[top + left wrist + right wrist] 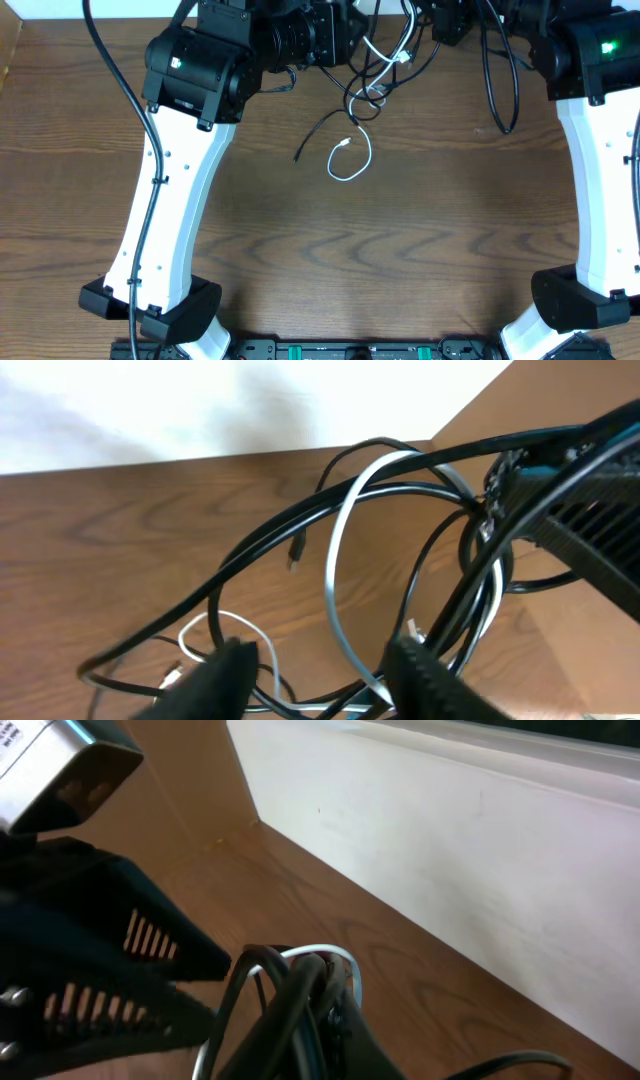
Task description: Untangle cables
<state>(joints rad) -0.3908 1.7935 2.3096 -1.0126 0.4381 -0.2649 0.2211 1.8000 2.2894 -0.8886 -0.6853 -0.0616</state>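
The cables (372,85) hang in a tangle above the twelve o'clock edge of the wooden table (300,260), between the two wrists. Seen from overhead, a thin white loop trails from the knot toward six o'clock and hangs above the wood. A loose black plug end (298,157) stretches out toward seven o'clock of the knot.

The left gripper (325,675) hangs high over the table with its fingers (232,678) apart. In its wrist view the white cable (333,575) curves down through the gap between them, and several black cables (300,520) cross the same space. Neither pad is seen pressing on a cord, though both are blurred.

The right gripper (492,510) comes in from three o'clock of the left gripper. Its jaws are closed on a bunch of the cords, black ones and the white one together. From that pinch the strands fan out toward nine o'clock in wide raised arcs. In the right wrist view the gathered bundle rises from the bottom edge, with the pale wall (450,850) behind at one o'clock.
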